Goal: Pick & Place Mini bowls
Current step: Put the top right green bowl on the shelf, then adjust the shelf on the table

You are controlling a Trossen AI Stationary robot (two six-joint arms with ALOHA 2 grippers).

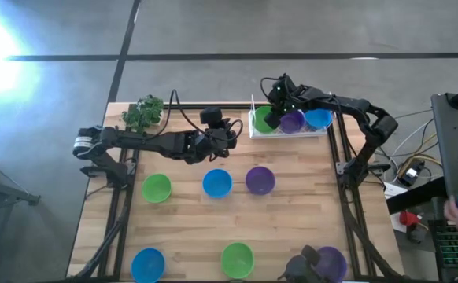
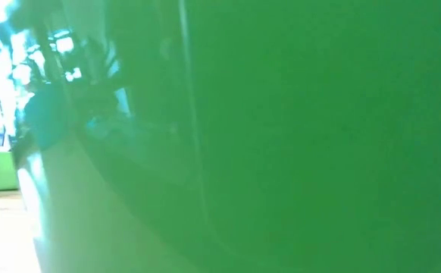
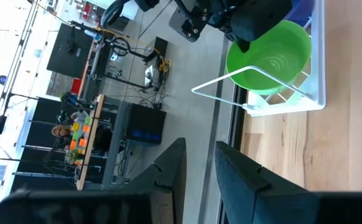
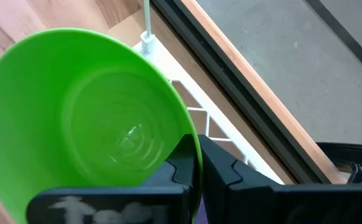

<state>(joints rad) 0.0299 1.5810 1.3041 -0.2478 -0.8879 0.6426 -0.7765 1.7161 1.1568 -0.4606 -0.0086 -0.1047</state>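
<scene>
While the right gripper (image 4: 199,163) pinches the rim of a green bowl (image 4: 88,118) between its closed fingers, that bowl sits tilted in the left end of the white wire rack (image 1: 254,126) at the far edge of the table (image 1: 190,212). In the same rack, to the right of it, stand a purple bowl (image 1: 293,121) and a blue bowl (image 1: 319,119), touching one another.

The left gripper (image 3: 199,163) hovers over the middle of the table, pointing towards the rack, its fingers slightly apart and holding nothing.

Six more bowls lie on the wood. A middle row holds a green one (image 1: 156,187), a blue one (image 1: 217,183) and a purple one (image 1: 260,179), well apart. Along the near edge sit a blue one (image 1: 148,263), a green one (image 1: 237,259) and a purple one (image 1: 331,261).

A leafy toy plant (image 1: 143,113) stands at the far left corner.

In the low view, green fills almost the whole picture.
</scene>
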